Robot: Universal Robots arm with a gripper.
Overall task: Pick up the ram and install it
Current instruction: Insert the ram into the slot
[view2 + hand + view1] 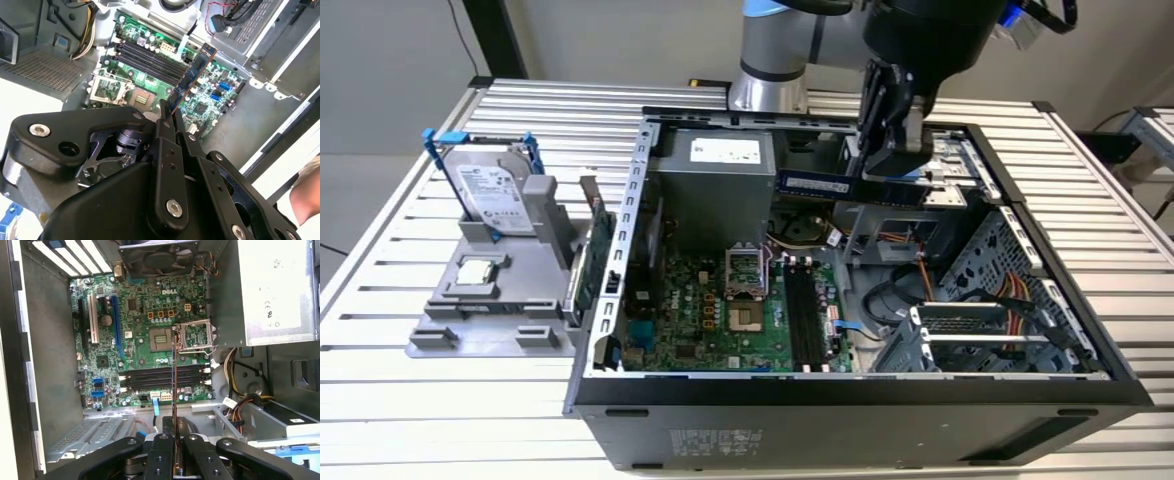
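Observation:
My gripper [895,176] is shut on the ram [817,185], a long dark-blue stick held level above the open computer case [854,400], over its back half near the power supply. In the second wrist view the ram [192,75] sticks out from the fingertips [166,116] over the green motherboard [210,107]. In the first wrist view the ram [173,385] shows edge-on, crossing above the black memory slots [150,378] and the processor socket [195,335]. The memory slots [803,315] lie lower, toward the case's front.
A grey power supply [720,190] and cable bundles [1001,290] crowd the case. On the exterior view's left, a grey fixture [480,320] holds a silver hard drive [494,190], a chip [478,270] and a green card [594,255]. A person's hand [306,192] shows beside the case.

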